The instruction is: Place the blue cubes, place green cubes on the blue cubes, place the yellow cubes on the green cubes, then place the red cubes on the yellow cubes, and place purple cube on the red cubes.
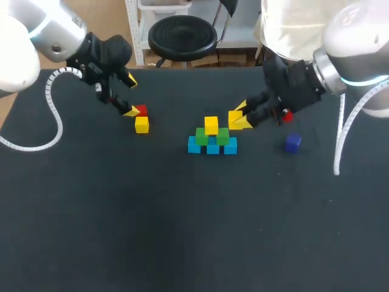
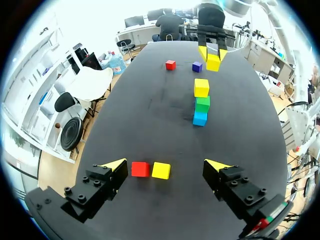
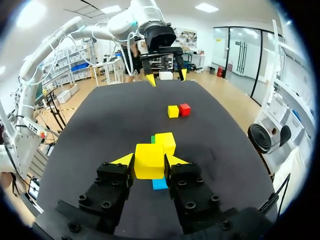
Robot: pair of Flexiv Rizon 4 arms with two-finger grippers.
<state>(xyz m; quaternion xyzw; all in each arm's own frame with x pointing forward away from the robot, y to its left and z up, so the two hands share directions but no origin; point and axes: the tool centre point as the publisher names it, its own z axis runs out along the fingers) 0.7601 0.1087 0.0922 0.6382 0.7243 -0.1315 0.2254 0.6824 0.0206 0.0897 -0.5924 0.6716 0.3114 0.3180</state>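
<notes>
Mid-table stands a pyramid: three blue cubes [image 1: 213, 148], two green cubes [image 1: 222, 135] on them, one yellow cube [image 1: 211, 125] on top. My right gripper [image 1: 240, 116] is shut on another yellow cube [image 3: 149, 160], held just right of the pyramid's top and slightly above it. A red cube [image 1: 287, 115] lies under the right arm, a purple cube [image 1: 293, 142] nearer the front. At the left my left gripper [image 1: 130, 96] hangs open over a red cube [image 2: 140, 169] and a yellow cube [image 2: 161, 170], which lie side by side between its fingers without touching them.
The black table [image 1: 182, 231] is bare across its whole front half. The left arm's white cable [image 1: 55, 115] loops over the left part of the table, the right arm's cable [image 1: 346, 134] hangs at the right.
</notes>
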